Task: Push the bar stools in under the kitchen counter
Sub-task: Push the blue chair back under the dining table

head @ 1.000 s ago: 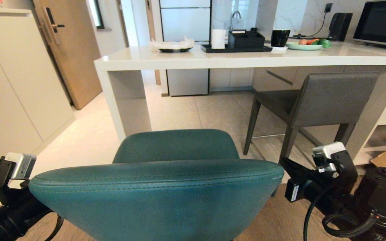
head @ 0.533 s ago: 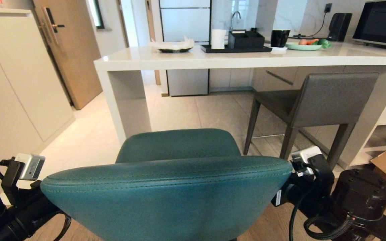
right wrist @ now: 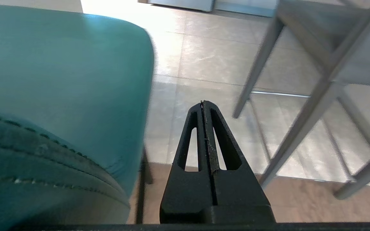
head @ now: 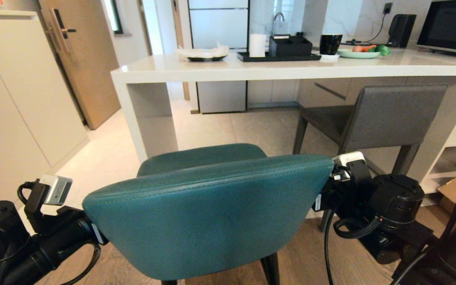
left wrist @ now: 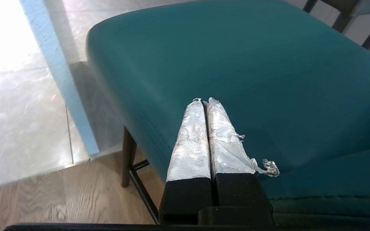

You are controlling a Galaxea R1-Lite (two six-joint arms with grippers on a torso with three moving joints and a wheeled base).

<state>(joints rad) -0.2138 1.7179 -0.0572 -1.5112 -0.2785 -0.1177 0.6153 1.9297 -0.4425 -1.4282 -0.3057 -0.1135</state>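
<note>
1. Head view: the teal stool (head: pixel 208 213) stands short of the tabletop (head: pixel 291 69), its seat not yet beneath the slab. The grey stool (head: pixel 374 118) sits under the tabletop, to the teal stool's right. My arms flank the teal stool's backrest.
2. Left wrist view: my left claw (left wrist: pixel 203 102), pressed together and pinching nothing, lies over the teal seat.
3. Right wrist view: my right claw (right wrist: pixel 203 103), pressed together and empty, hangs just beside the teal stool, over the floor (right wrist: pixel 204 57).
</note>
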